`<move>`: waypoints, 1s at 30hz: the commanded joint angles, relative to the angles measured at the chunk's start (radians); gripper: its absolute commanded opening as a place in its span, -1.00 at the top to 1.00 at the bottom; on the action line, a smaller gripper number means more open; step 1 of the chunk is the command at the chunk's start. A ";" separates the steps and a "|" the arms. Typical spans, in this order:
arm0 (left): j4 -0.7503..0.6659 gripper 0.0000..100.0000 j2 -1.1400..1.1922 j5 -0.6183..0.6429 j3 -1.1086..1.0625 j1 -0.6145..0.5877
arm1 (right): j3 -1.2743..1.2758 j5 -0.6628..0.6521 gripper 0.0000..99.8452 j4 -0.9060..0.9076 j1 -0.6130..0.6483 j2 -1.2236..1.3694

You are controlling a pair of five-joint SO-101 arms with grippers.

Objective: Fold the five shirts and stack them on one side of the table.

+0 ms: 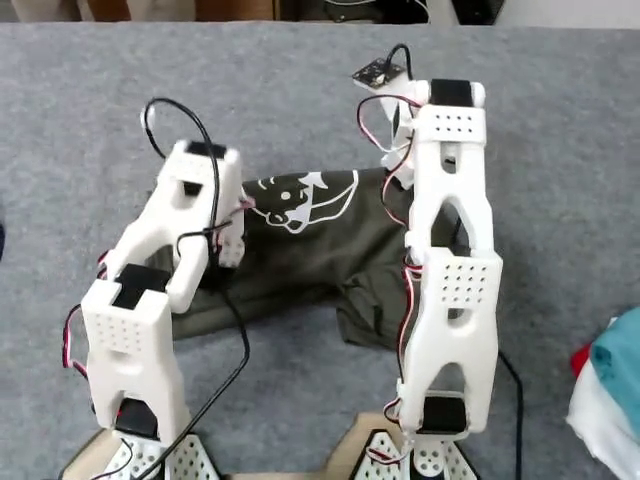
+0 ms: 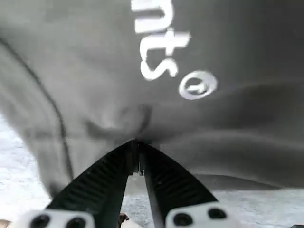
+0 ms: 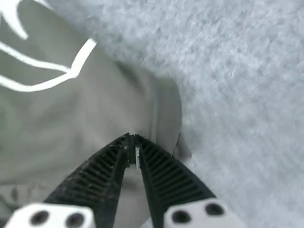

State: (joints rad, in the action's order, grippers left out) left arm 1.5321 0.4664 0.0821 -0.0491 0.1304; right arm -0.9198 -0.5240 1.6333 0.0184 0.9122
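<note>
A dark olive shirt (image 1: pixel 300 250) with a white print lies crumpled on the grey carpeted table, between my two arms. My left gripper (image 2: pixel 135 145) is shut on a pinch of its fabric beside the white lettering (image 2: pixel 166 52); in the high view it sits at the shirt's left side (image 1: pixel 232 232). My right gripper (image 3: pixel 132 140) is shut on the shirt's cloth (image 3: pixel 71 123) close to its edge, next to bare carpet (image 3: pixel 237 71); from above it is at the shirt's far right corner (image 1: pixel 400 170).
A pile of other clothes (image 1: pixel 610 385), teal, white and red, lies at the table's right edge. Open grey carpet (image 1: pixel 250 90) stretches behind and to the left of the shirt. Cables hang off both arms.
</note>
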 commanded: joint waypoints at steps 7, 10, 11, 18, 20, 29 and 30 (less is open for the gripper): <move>-0.044 0.96 -0.021 -0.018 -0.100 -0.012 | -0.142 -0.006 0.99 0.000 -0.061 0.070; -0.017 0.96 -0.053 -0.048 -0.077 -0.040 | -0.242 -0.054 0.99 0.074 -0.045 0.070; -0.002 0.96 -0.074 -0.054 -0.063 -0.048 | -0.294 -0.077 0.99 0.118 -0.039 0.068; 0.044 0.96 -0.363 -0.127 -0.049 -0.011 | -0.386 -0.189 0.81 0.157 -0.045 -0.074; 0.041 0.96 -0.481 -0.140 -0.110 0.040 | -0.277 -0.222 0.75 0.155 -0.045 -0.183; -0.078 0.96 -1.165 -0.140 -0.675 0.232 | 0.587 -0.534 0.73 0.133 -0.042 -0.855; -0.078 0.96 -1.244 -0.141 -0.715 0.212 | 0.705 -0.572 0.73 0.107 -0.042 -0.935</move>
State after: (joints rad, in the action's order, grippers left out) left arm 1.4753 -0.5186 -0.0468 -0.6337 0.3498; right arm -0.5470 -0.9843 1.7699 -0.0261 0.2677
